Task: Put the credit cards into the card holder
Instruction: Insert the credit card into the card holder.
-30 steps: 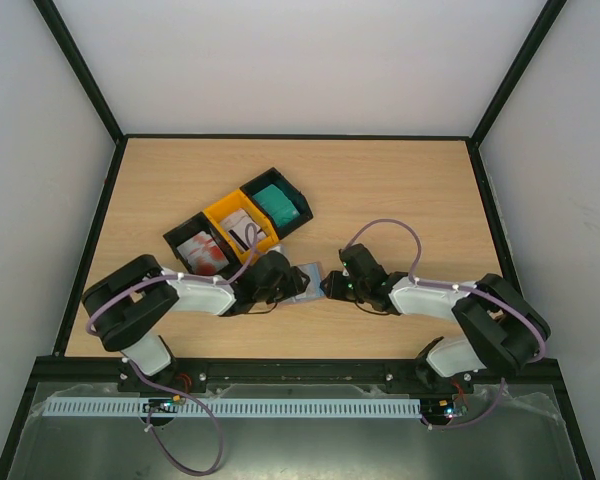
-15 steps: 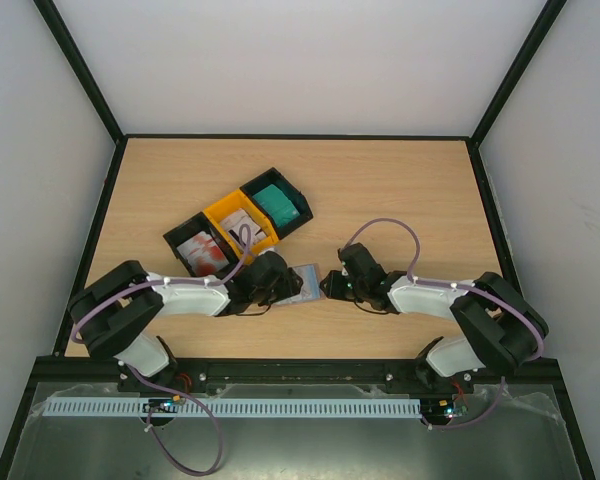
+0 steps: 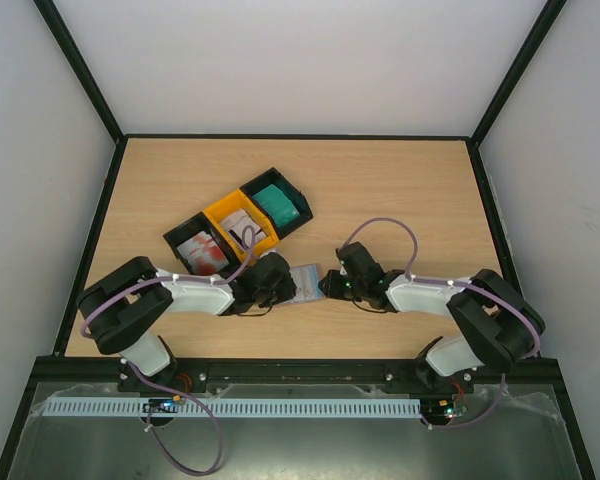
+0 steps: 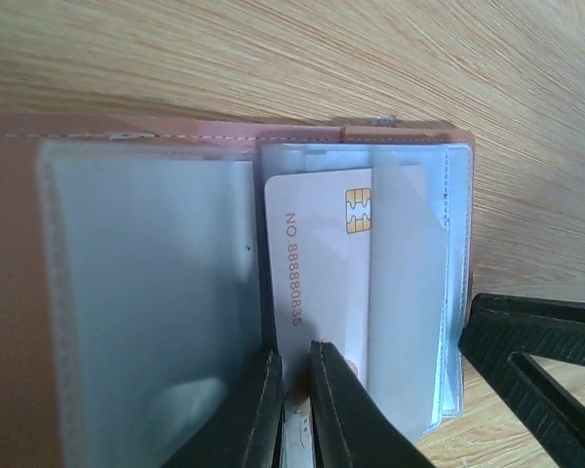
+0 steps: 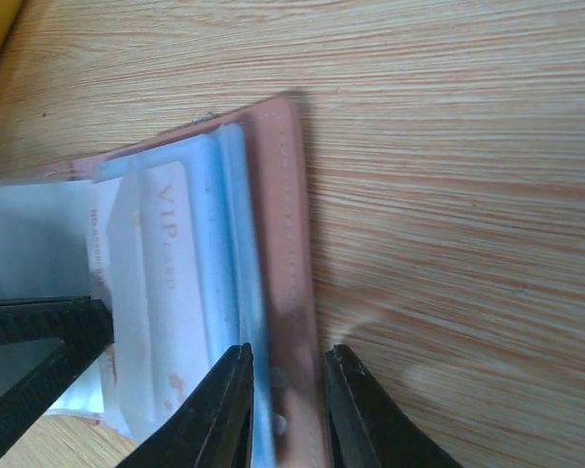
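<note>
The pinkish-brown card holder (image 3: 305, 283) lies open on the table between both grippers. My left gripper (image 4: 292, 363) is shut on a pale whitish card (image 4: 317, 253) with a gold chip, which sits partly inside a blue-grey pocket (image 4: 409, 292). My right gripper (image 5: 285, 390) is partly open at the card holder's right edge (image 5: 291, 244). The same card shows in the right wrist view (image 5: 171, 292). More cards lie in trays: red-and-white (image 3: 202, 252), pale (image 3: 242, 229), teal green (image 3: 277, 203).
A black tray (image 3: 193, 240), a yellow tray (image 3: 225, 214) and another black tray (image 3: 290, 190) stand in a row behind the left arm. The table's raised black edges frame the wood top (image 3: 400, 190).
The left gripper with its card has shifted slightly left over the card holder. The right gripper has stayed on the holder's edge.
</note>
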